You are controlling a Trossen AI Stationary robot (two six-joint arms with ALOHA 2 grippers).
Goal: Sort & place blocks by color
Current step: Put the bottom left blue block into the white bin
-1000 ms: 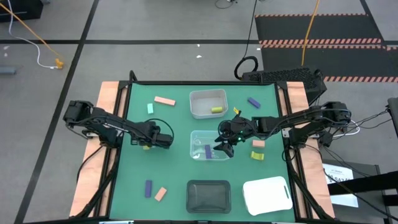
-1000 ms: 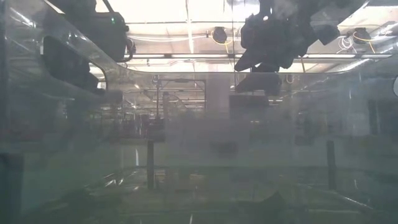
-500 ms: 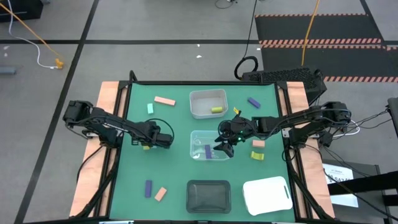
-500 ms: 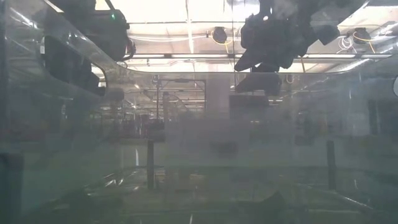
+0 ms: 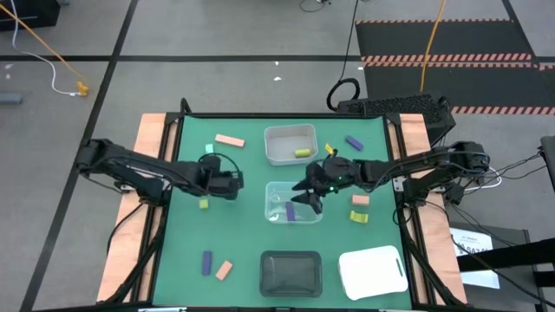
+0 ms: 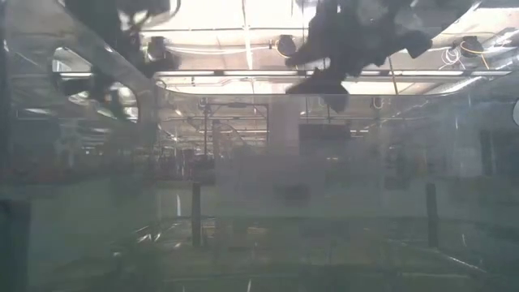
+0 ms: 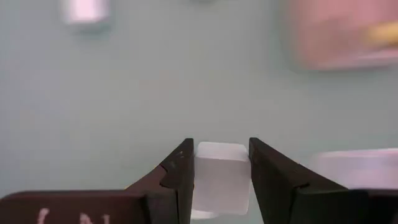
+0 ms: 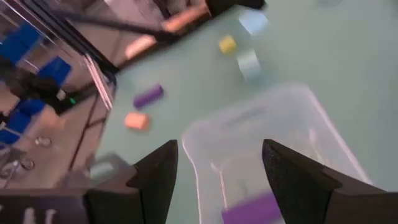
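Note:
My left gripper (image 5: 229, 184) (image 7: 221, 148) is left of the middle clear tray (image 5: 276, 192), shut on a pale mint cube (image 7: 221, 177). My right gripper (image 5: 303, 196) (image 8: 217, 155) hangs open over that tray's right part, above a purple block (image 5: 290, 211) (image 8: 252, 208) lying inside. A yellow block (image 5: 204, 204) lies on the mat beside my left gripper. Loose blocks rest flat on the mat: mint (image 5: 209, 150), pink (image 5: 229, 139), purple (image 5: 354, 143), pink (image 5: 360, 200), yellow-green (image 5: 358, 216), purple (image 5: 206, 262), pink (image 5: 224, 269). The far clear tray (image 5: 276, 139) holds a yellow-green block (image 5: 302, 152). My left gripper pinches the mint cube between its two fingers, which press on two opposite side faces (image 7: 202, 171). The cube fills the gap between them. The fingers come from the table's left. The cube seems lifted off the mat, which shows blurred far behind it.
A black tray (image 5: 290, 258) and a white tray (image 5: 347, 260) sit at the near edge. Bare green mat lies between the left-hand blocks and the trays. The low view shows only haze through a clear tray wall, with both arms dark at its top.
My left gripper has risen and moved a little toward the far edge with the cube, uncovering the yellow block that stays on the mat. My right gripper has risen and shifted slightly left over the middle tray.

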